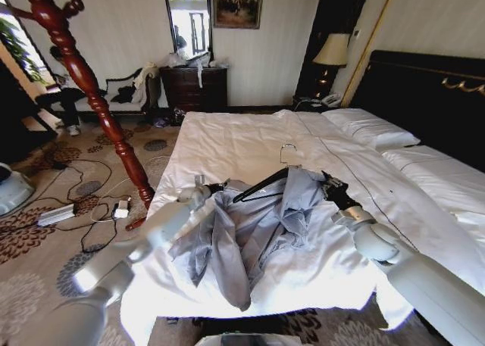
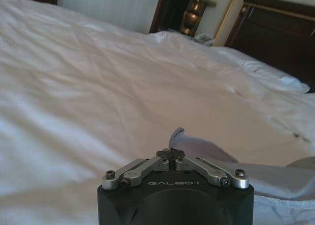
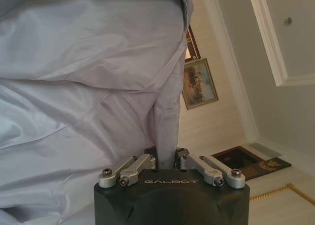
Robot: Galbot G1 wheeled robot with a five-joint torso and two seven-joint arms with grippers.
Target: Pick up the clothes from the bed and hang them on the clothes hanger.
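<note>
Above the bed point(image 1: 250, 134), both grippers, left point(image 2: 171, 154) and right point(image 3: 167, 162), pinched the clothes point(image 1: 250, 225); spreading the shoulders evenly over the clothes hanger point(image 1: 261, 185) seemed wise.

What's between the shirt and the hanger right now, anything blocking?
Nothing visible. The shirt is held up over the bed by both grippers, left gripper and right gripper each pinching cloth. The hanger sits right at the shirt's upper edge between them, its hook free above.
</note>
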